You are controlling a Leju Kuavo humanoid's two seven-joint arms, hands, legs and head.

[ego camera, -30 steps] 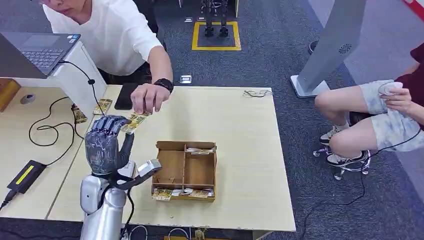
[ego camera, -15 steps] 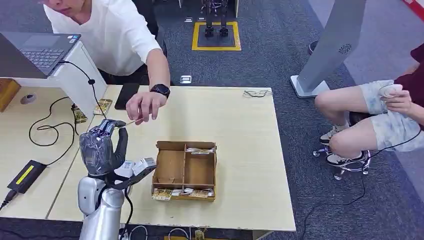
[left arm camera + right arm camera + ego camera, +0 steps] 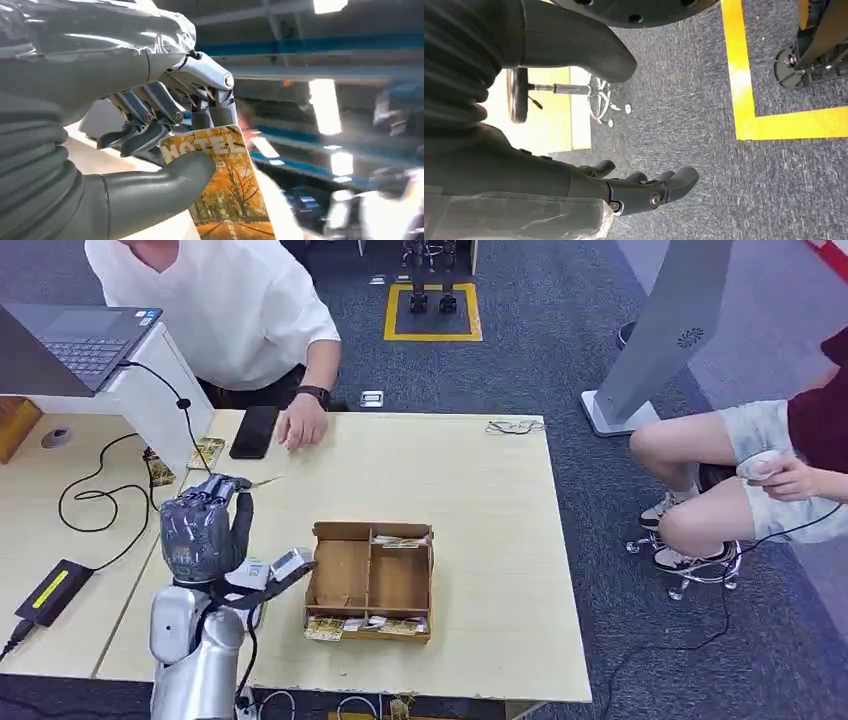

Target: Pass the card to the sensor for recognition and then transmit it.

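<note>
While the left hand (image 3: 205,525) stands raised above the near left part of the light wooden table (image 3: 480,490), it pinches one hotel card (image 3: 222,187) between its thumb (image 3: 165,182) and its darker fingers (image 3: 150,117). In the head view the card shows as a thin edge-on sliver at the fingertips, its long axis running away from the hand toward the far right; in the left wrist view its printed face with autumn trees is plain, though the far end is cut off by the picture's edge. One cardboard tray (image 3: 370,580) with compartments sits in the table's middle, with several more cards along its near and far rims, too small to count. Two people are in view: one in a white shirt rests a hand (image 3: 300,425) on the far table edge beside a black phone (image 3: 255,431); the other sits at the right. The right hand (image 3: 644,192) hangs over grey carpet, fingers open and holding nothing.
</note>
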